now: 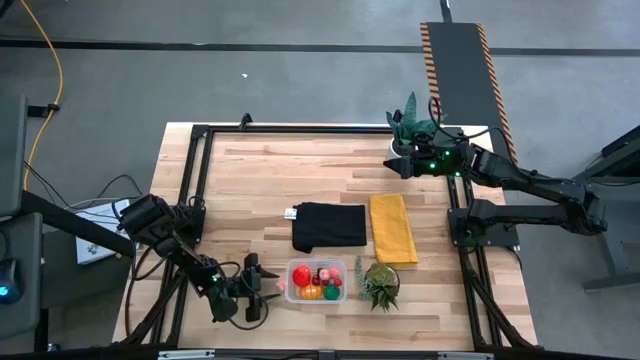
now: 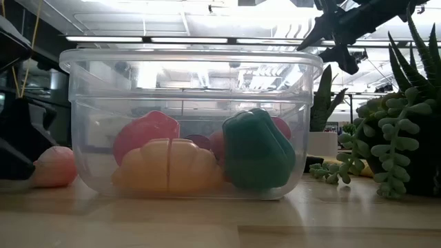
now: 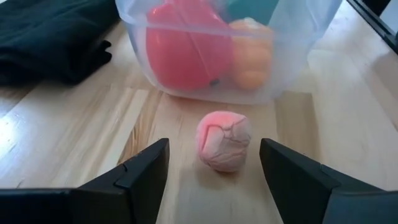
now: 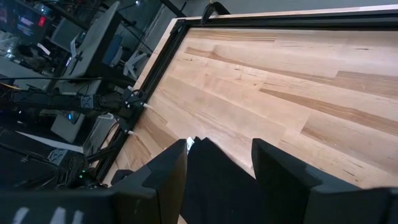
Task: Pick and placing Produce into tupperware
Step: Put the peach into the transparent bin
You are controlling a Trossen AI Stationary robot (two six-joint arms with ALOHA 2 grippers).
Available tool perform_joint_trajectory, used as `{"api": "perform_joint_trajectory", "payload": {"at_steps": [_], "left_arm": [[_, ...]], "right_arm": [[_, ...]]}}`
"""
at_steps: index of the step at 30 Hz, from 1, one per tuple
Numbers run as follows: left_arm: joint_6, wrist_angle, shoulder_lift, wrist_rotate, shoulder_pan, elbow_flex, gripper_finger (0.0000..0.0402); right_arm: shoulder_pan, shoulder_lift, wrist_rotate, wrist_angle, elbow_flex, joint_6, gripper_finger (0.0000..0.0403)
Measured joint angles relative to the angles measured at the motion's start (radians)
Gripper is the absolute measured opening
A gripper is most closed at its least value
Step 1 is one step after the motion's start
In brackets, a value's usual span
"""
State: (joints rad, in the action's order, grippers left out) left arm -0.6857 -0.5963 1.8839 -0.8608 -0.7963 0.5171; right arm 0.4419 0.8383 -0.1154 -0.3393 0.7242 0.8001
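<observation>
Dark fingers of the left pincer are being held apart around a pink berry lying just ahead, beside the tub. Closing off-centre could be squirting it sideways across the surface. The right pincer is being held apart, far off.

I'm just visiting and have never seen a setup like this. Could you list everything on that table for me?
Tupperware: one, clear, near table edge, holding produce.
Red fruit: several, inside the tub.
Orange fruit: one, inside the tub.
Green vegetable: one, inside the tub.
Pink berry: one, on the wood just outside the tub, toward the left arm.
Black cloth: one, folded, mid-table.
Yellow cloth: one, beside the black cloth.
Potted plants: two, green; one next to the tub, one at the far edge.
Left gripper: open, fingers either side of the pink berry.
Right gripper: open, near the far plant.
</observation>
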Motion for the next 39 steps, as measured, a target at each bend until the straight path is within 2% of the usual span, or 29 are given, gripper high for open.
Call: {"api": "perform_joint_trajectory", "payload": {"at_steps": [33, 39], "left_arm": [[0.008, -0.007, -0.001, 0.078, 0.044, 0.0, 0.0239], [0.008, -0.007, -0.001, 0.079, 0.044, 0.0, 0.0218]], "right_arm": [[0.0, 0.0, 0.001, 0.0, 0.0, 0.004, 0.0171], [0.0, 0.0, 0.001, 0.0, 0.0, 0.003, 0.0171]]}}
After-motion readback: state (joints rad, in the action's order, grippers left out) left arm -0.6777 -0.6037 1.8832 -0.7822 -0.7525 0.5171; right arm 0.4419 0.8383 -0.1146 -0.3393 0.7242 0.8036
